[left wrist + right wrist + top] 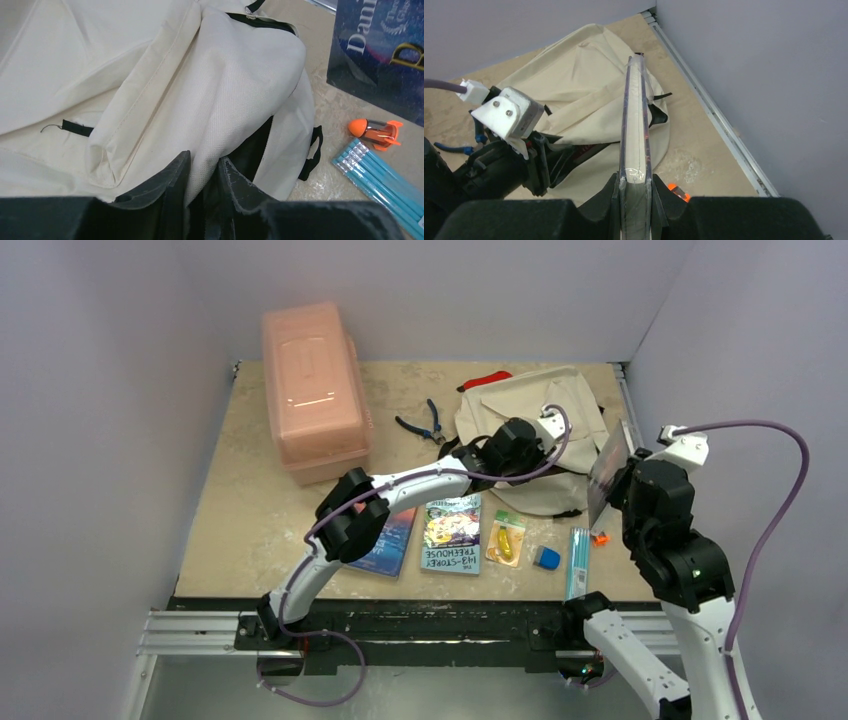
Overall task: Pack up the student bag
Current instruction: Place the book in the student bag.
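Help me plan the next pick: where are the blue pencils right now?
In the top view, the blue pencils lie at the front right of the table, just right of the blue eraser, with the orange sharpener beside their far end.

The cream-beige soft fabric backpack (500,408) lies slumped on the table, unstructured, with its creased panels folded over one another. Black zipper lines follow its seams, and one zipper edge shows at the far end of the fold ahead of the left jaws. A black webbing strap loop protrudes from under the edge to the right of those jaws. A fold of the woven fabric passes between the fingers of the left gripper (202,167), which are pinched onto it, and it stands up as a ridge ahead of them. From the right gripper (634,187), the backpack lies ahead and left of the jaws, clear of them.
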Controlling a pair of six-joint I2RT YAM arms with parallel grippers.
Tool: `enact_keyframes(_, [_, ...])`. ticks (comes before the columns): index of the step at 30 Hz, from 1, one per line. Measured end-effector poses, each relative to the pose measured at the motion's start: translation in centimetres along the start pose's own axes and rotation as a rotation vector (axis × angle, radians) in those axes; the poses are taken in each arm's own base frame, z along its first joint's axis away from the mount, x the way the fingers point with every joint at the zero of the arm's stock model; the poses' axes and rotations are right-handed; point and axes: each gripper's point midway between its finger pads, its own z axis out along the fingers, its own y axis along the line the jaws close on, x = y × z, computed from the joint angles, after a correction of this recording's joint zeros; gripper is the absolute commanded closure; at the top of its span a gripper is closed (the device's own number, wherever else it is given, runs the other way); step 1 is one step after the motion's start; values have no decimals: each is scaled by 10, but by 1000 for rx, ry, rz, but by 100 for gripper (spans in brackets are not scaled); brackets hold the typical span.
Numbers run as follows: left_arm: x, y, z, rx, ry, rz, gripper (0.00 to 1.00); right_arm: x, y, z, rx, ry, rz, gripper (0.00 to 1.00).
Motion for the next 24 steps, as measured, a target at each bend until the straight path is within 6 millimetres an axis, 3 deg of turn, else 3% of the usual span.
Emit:
enact_keyframes(5, [-5, -2, -2, 9, 5, -16, 99, 22, -1, -8, -38, 68, -7, 100])
enact_keyframes(9, [-22, 4, -6, -18, -12, -55, 100, 36, 4, -20, -106, 124, 32, 100])
enact_keyframes(15, [-46, 24, -14, -58, -54, -200, 100, 58, 28, -38, -259, 222, 147, 100])
enact_keyframes(19, [-61, 32, -22, 2, -80, -336, 100, 91, 50, -33, -356, 302, 173, 100])
enact_keyframes(24, [-84, 39, -35, 132, -144, -488, 100, 129, 73, -9, -405, 363, 180, 100])
